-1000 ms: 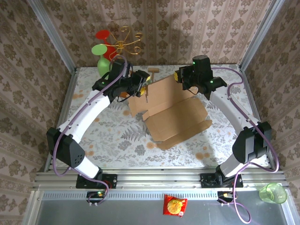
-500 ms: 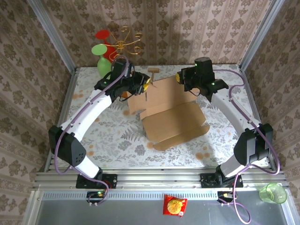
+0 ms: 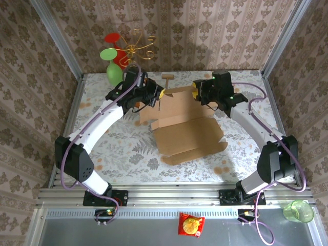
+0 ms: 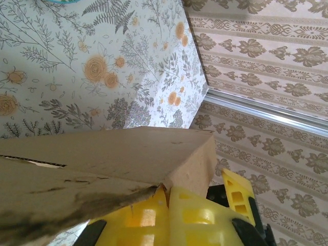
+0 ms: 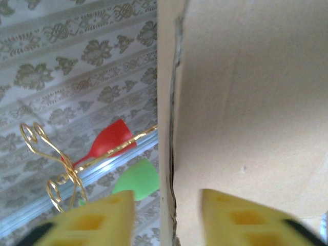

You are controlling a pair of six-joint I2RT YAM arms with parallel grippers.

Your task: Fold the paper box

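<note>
Beige-brown damask wallpaper (image 3: pixel 215 31) covers the walls on three sides, framed by bare aluminium corner posts (image 3: pixel 57 38). The table (image 3: pixel 123 148) wears a pale cloth printed with grey ferns and orange flowers. An aluminium rail (image 3: pixel 169 193) edges its near side, with a grey panel (image 3: pixel 148 228) below. The light is soft and even.

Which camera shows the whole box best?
Top external: the whole box is in frame, flaps and creases included. The left wrist catches one corner up close; the right wrist, a blurry panel and its edge.
</note>
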